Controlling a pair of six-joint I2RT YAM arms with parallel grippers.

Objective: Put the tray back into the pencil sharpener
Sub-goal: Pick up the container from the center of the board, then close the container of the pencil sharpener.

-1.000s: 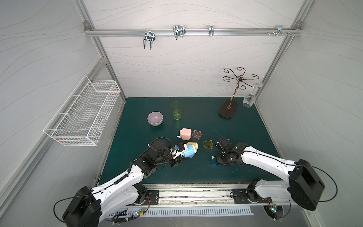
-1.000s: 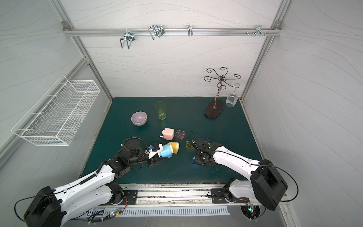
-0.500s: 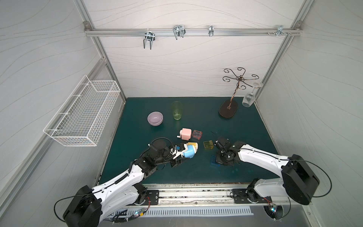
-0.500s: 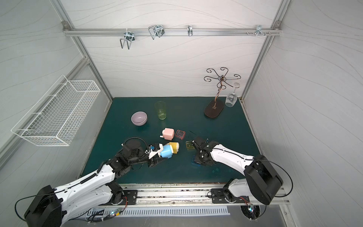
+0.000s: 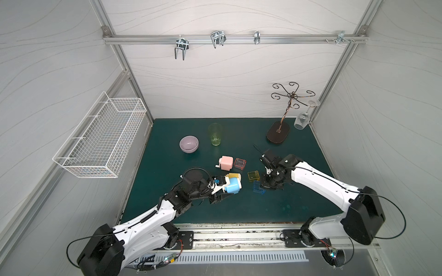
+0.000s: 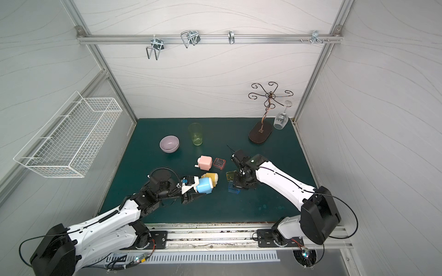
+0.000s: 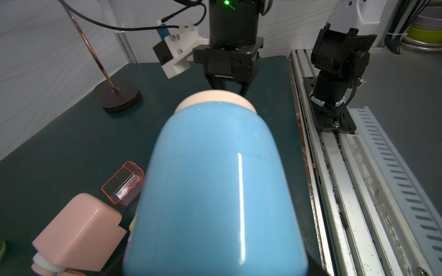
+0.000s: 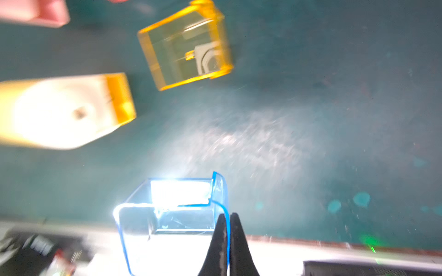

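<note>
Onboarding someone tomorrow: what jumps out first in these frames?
The left gripper clamps the blue pencil sharpener over the middle of the green mat. Just beside it, the right gripper is shut on one wall of the clear blue tray. Beyond them lie a pink sharpener, a yellow sharpener, a red tray and a yellow tray.

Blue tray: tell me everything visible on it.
The blue tray is a small box of clear blue plastic, open-topped, thin-walled, with a taller curved end panel; it looks empty. The right gripper is shut on that panel, one finger each side. In a top view the tray is low over the green mat, near the yellow tray, apart from it; whether it rests on the mat I cannot tell.
</note>
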